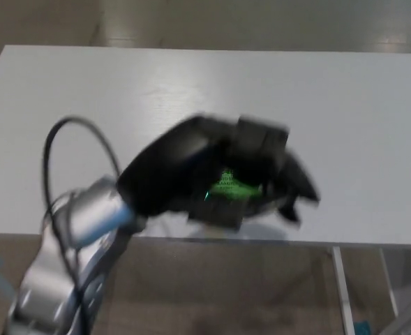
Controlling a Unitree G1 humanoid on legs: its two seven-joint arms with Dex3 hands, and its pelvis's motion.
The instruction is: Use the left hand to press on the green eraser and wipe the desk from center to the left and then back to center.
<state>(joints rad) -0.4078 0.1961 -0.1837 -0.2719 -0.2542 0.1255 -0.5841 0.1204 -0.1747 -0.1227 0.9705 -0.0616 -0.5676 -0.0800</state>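
Green eraser [234, 184] under blurred, seemingly open left hand [219, 171]

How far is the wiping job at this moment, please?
Only the approach looks done: the left hand is over the green eraser at the desk's center, blurred by motion. Whether it presses already cannot be told. The wipe to the left and back is still to do.

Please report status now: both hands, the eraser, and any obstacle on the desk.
Left hand over green eraser, blurred, contact unclear. Right hand not in view. Eraser near white desk's front edge, mostly covered. No obstacle seen.
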